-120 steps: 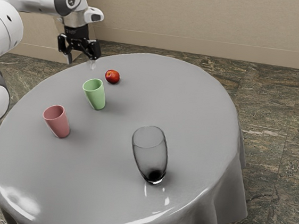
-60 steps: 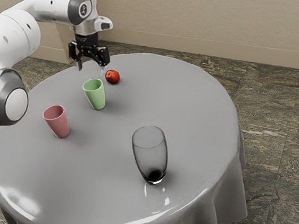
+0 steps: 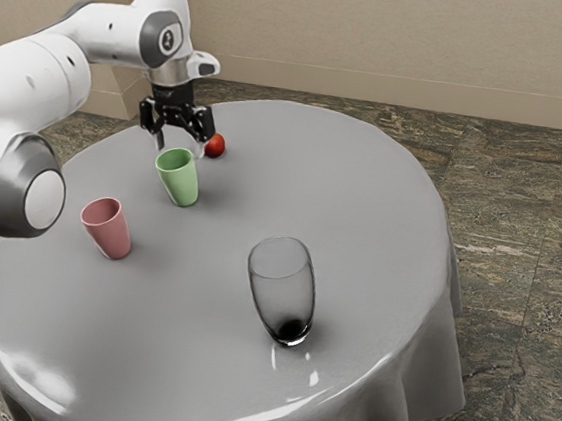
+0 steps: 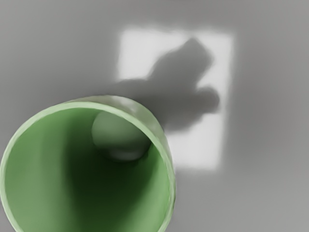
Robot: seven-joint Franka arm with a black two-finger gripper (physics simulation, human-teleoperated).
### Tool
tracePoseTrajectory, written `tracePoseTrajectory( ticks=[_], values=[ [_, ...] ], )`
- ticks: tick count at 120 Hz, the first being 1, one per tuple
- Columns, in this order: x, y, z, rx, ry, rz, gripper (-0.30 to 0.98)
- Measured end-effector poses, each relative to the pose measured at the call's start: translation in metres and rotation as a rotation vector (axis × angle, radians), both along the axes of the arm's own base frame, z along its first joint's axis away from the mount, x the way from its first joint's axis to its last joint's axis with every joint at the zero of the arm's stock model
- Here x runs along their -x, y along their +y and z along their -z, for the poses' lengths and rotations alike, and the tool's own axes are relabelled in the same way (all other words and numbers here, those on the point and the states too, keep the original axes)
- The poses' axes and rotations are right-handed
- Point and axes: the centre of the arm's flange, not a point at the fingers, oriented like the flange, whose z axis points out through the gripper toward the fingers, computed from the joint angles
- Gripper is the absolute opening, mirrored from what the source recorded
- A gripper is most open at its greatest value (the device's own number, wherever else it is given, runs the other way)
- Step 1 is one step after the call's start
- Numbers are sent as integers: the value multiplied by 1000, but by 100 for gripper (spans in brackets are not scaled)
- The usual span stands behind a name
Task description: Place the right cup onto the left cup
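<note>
- Hand (image 3: 180,147), one: empty, its fingers (image 3: 160,139) parted, nothing clamped between them.
- Green cup (image 3: 185,182), one: upright on the desk (image 3: 202,293), mouth uppermost. I judge it the cup to lift, the hand being far nearer to it than to the other.
- Governing relation: the green cup lies below my hand, its mouth facing up at me in the wrist view. Its long axis runs roughly up and down, much as the hand points, so I judge a straight descent with small sideways centring will suit.
- Depth of hand against rim: I cannot settle it from the exterior view, where the two overlap.
- Pink cup (image 3: 113,233), one: upright, towards the exterior view's left and nearer that camera; presumably the receiving cup.
- Red fruit (image 3: 215,145), one: close by the hand, a possible snag for a finger.
- Clear glass (image 3: 282,281), one: well apart, no part of the job.
- Stage, by my reckoning: early; approach before the grasp, cups unstacked.
</note>
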Motion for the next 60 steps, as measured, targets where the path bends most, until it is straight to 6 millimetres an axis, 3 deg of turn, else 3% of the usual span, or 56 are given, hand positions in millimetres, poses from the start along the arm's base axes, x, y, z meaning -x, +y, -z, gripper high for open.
tracePoseTrajectory(
  ticks=[60],
  values=[
    [-10, -4, 44, 6, 28, 4, 69]
  ],
)
